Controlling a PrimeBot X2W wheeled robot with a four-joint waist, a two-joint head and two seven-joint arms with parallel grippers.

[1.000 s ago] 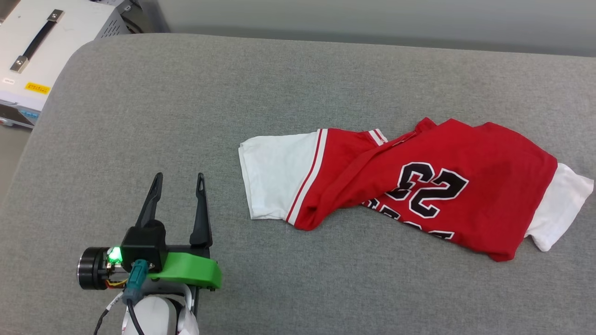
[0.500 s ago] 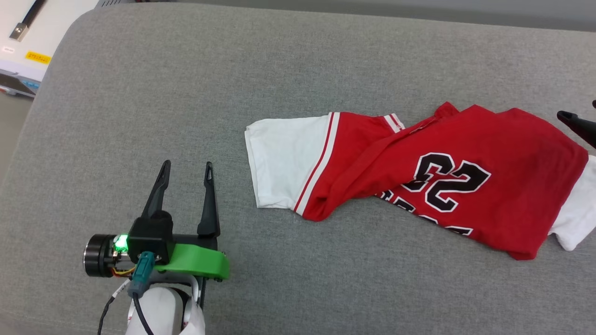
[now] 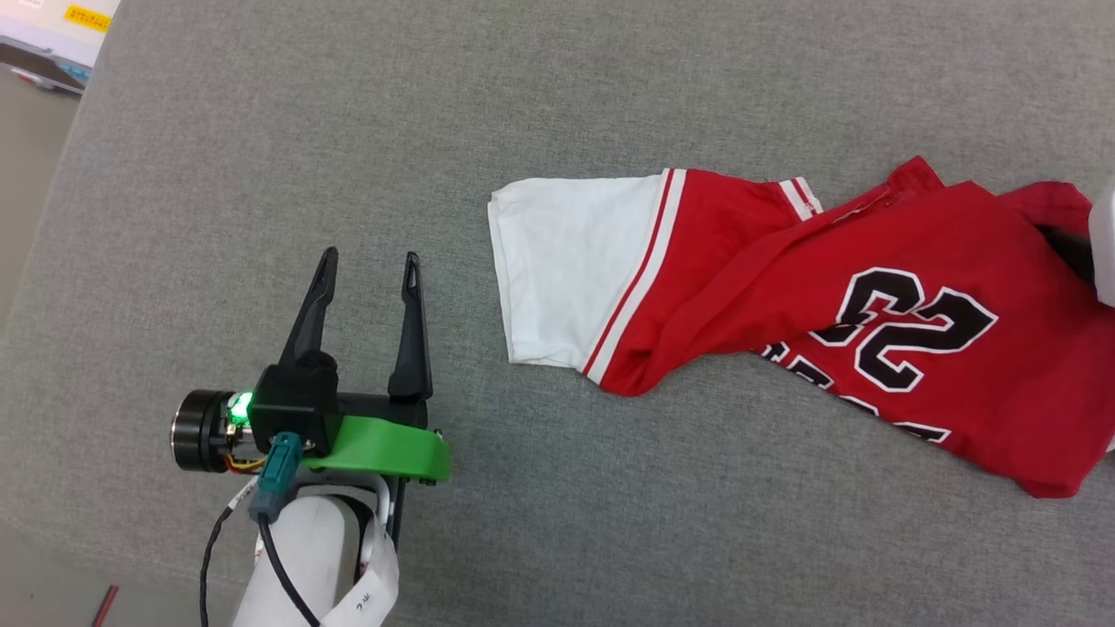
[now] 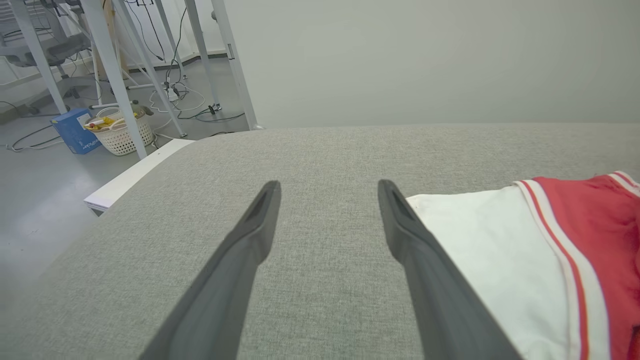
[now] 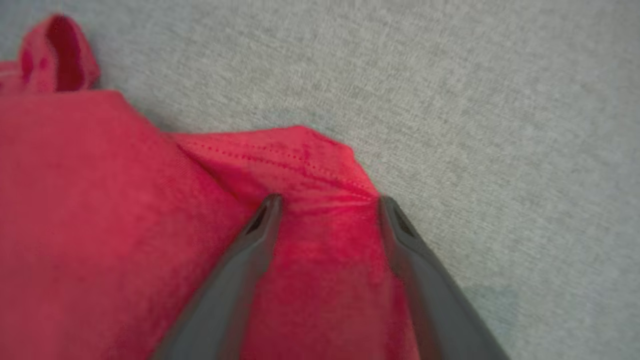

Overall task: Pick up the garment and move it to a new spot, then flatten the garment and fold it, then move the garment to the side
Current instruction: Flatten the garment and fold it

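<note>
The garment [image 3: 784, 287], a red jersey with white sleeves and black "23" numerals, lies crumpled on the grey cushion [image 3: 261, 131], right of centre. My left gripper [image 3: 370, 255] is held open above the cushion to the left of the white sleeve [image 4: 480, 240], with nothing between its fingers. In the right wrist view my right gripper [image 5: 330, 200] is open, its fingertips set down on either side of a raised red fold at the garment's [image 5: 125, 200] far edge. Its pale forearm [image 3: 1103, 244] enters at the head view's right edge.
The cushion's rounded left edge drops to the floor [image 3: 26, 174]. A white equipment case [image 3: 43, 26] sits at the far left corner. Beyond the cushion stand metal frame legs [image 4: 112, 70], a white basket [image 4: 122, 135] and a blue box [image 4: 75, 131].
The head camera has tilted, shifting the whole picture. My right gripper has come in from the right and lowered onto the garment's far edge. The left gripper has come down a little, still open.
</note>
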